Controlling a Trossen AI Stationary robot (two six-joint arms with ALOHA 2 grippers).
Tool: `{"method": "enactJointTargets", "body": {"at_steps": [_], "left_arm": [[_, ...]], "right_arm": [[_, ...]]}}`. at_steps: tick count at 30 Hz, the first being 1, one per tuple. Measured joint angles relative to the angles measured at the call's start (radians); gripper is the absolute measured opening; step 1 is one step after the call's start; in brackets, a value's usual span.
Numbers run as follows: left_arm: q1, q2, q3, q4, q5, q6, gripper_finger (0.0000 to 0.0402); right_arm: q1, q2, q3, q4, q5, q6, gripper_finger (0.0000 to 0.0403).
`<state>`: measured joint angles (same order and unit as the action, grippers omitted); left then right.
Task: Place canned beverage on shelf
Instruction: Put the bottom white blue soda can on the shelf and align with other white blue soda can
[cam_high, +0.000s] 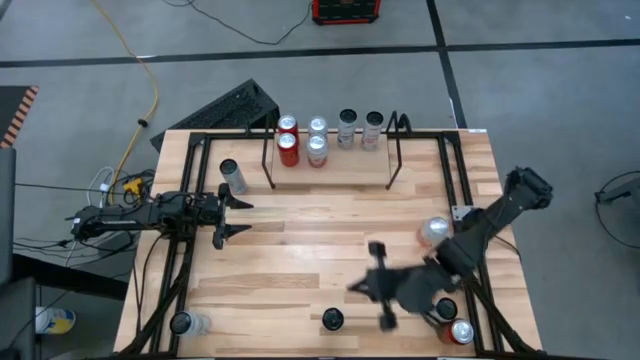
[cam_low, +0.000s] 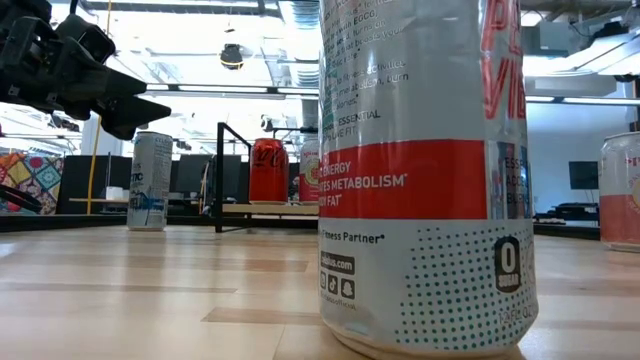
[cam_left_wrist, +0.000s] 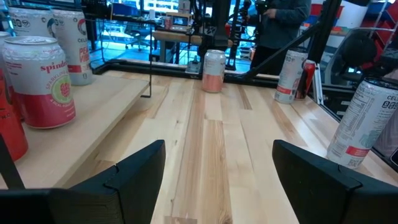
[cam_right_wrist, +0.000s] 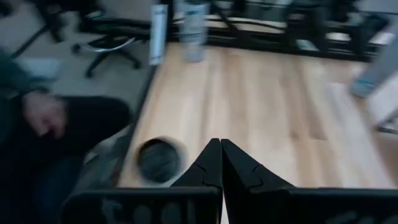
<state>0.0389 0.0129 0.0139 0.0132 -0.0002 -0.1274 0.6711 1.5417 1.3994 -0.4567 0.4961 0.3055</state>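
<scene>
Cans stand apart on the counter (cam_high: 330, 230): a silver can (cam_high: 233, 176) just beyond the open, empty left hand (cam_high: 236, 218); six on the shelf (cam_high: 335, 160); a dark-topped can (cam_high: 332, 320) beside the closed, empty right hand (cam_high: 383, 283).

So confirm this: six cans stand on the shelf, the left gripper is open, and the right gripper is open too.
One thing is wrong: the right gripper is shut, its fingers pressed together with nothing between them, as the right wrist view shows. The rest holds: six cans stand on the shelf in the high view, and the left gripper is open.
</scene>
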Motion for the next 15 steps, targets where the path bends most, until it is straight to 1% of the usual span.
{"method": "enactJointTargets", "body": {"at_steps": [2,6,12,15], "left_arm": [[0.0,0.0,0.0,0.0,0.0,0.0,0.0282],[0.0,0.0,0.0,0.0,0.0,0.0,0.0282],[0.0,0.0,0.0,0.0,0.0,0.0,0.0282],[0.0,0.0,0.0,0.0,0.0,0.0,0.0282]], "right_arm": [[0.041,0.0,0.0,-0.004,0.003,0.0,0.0021],[0.071,-0.005,0.0,0.0,0.011,0.001,0.0021],[0.06,-0.002,0.0,0.023,0.006,0.0,0.0021],[0.039,0.001,0.0,0.022,0.002,0.001,0.003]]}}
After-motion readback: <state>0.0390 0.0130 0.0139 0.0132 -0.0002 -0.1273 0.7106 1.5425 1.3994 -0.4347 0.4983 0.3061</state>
